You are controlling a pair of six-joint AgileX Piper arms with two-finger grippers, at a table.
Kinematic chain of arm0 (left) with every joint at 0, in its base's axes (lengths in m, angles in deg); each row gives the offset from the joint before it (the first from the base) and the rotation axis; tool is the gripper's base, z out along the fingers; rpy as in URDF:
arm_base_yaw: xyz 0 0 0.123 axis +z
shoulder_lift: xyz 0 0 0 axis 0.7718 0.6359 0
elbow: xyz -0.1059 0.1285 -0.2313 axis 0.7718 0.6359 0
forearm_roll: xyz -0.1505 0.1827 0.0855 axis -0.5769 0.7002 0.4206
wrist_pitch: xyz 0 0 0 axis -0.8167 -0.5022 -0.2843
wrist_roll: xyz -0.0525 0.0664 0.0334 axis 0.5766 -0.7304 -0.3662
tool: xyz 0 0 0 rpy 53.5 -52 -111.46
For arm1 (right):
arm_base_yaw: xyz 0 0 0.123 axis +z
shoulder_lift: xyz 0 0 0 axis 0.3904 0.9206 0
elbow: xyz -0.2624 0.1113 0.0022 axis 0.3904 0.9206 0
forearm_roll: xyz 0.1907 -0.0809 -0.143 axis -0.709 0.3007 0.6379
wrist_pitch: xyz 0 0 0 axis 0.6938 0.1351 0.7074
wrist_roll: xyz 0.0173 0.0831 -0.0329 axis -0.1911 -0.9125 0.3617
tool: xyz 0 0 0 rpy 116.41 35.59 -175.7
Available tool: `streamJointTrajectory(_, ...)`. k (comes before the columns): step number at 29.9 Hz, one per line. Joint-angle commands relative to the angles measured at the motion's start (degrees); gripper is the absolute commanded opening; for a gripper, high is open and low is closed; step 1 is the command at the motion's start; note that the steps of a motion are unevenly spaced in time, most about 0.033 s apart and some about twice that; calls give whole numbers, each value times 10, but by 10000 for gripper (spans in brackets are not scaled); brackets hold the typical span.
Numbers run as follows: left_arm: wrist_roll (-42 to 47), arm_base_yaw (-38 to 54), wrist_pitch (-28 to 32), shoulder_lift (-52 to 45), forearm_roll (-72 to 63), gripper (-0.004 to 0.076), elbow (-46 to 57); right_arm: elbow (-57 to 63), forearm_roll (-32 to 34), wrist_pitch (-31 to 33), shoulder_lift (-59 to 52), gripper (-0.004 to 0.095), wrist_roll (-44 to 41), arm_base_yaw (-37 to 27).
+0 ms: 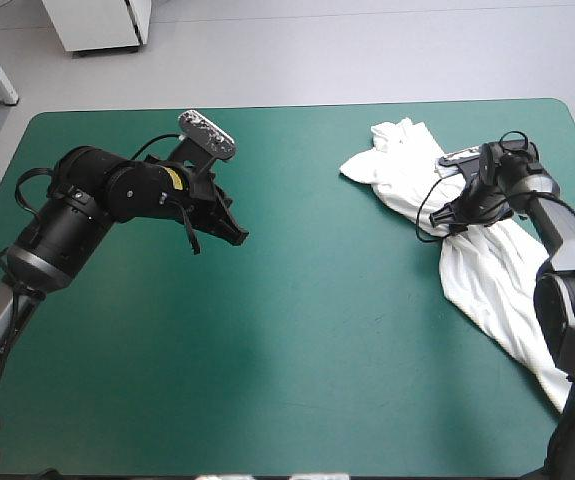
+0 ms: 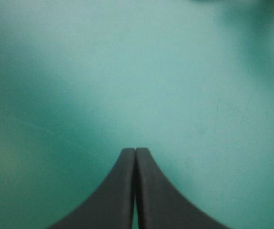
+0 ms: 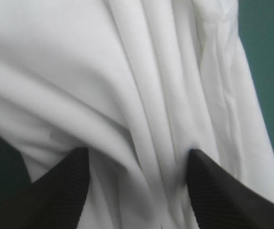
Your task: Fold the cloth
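Teal-green table (image 1: 297, 330) carries the work. On it, the right claw (image 3: 137, 151) stands open astride a bunched ridge of the T-shirt (image 3: 127, 71), apparently placed to pinch it. The left claw (image 2: 135, 150) is shut, empty, over bare table, well apart. The T-shirt lies strung along the right edge.

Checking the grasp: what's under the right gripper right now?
Folds of the white T-shirt lie under the open right gripper, bunched between its fingers. The teal-green cover shows beside the cloth; whatever lies beneath it is hidden.
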Motion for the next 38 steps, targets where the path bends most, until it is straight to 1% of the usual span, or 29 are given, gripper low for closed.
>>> streamJointTrajectory(1, 6, 1, 22, -24, -2, -9, -15, -37, -14, -2, -7, 580, 11, -6)
streamJointTrajectory(2, 6, 1, 20, -24, -2, -9, -15, -38, -17, -1, -4, 570, 15, -6)
streamJointTrajectory(4, 6, 1, 15, -25, -2, -9, -15, -38, -16, 2, 2, 518, 15, -6)
streamJointTrajectory(6, 6, 1, 14, -25, -2, -9, -15, -38, -22, 8, 7, 404, 16, -6)
streamJointTrajectory(7, 6, 1, 14, -26, -2, -9, -15, -38, -28, 13, 11, 337, 23, -6)
streamJointTrajectory(8, 6, 1, 14, -26, -2, -9, -15, -38, -41, 21, 13, 220, 40, -6)
streamJointTrajectory(9, 6, 1, 11, -26, 0, -9, -15, -38, -53, 25, 15, 136, 54, -6)
streamJointTrajectory(10, 6, 1, 8, -28, 4, -9, -15, -38, -70, 30, 18, 29, 68, -6)
streamJointTrajectory(11, 6, 1, 7, -29, 14, -9, -15, -38, -85, 32, 18, -12, 75, -6)
streamJointTrajectory(14, 12, 1, 6, -37, 59, -9, -15, -38, -121, 45, 18, -10, 93, -4)
streamJointTrajectory(17, 40, 9, 11, -44, 99, -9, -15, -38, -149, 67, 18, -9, 102, 2)
streamJointTrajectory(20, 40, 41, 12, -47, 79, -9, -15, -38, -167, 86, 17, -7, 115, 24)
streamJointTrajectory(25, 40, 122, 34, -47, 38, -9, -15, -38, -169, 89, 12, -7, 120, 89)
streamJointTrajectory(30, 39, 195, 42, -47, 23, -9, -15, -38, -171, 97, 9, -9, 120, 164)
streamJointTrajectory(34, 31, 224, 45, -48, -7, -9, -15, -38, -173, 100, 2, -8, 120, 226)
streamJointTrajectory(38, 32, 224, 45, -48, -4, -9, -15, -38, -193, 101, -5, -9, 123, 281)
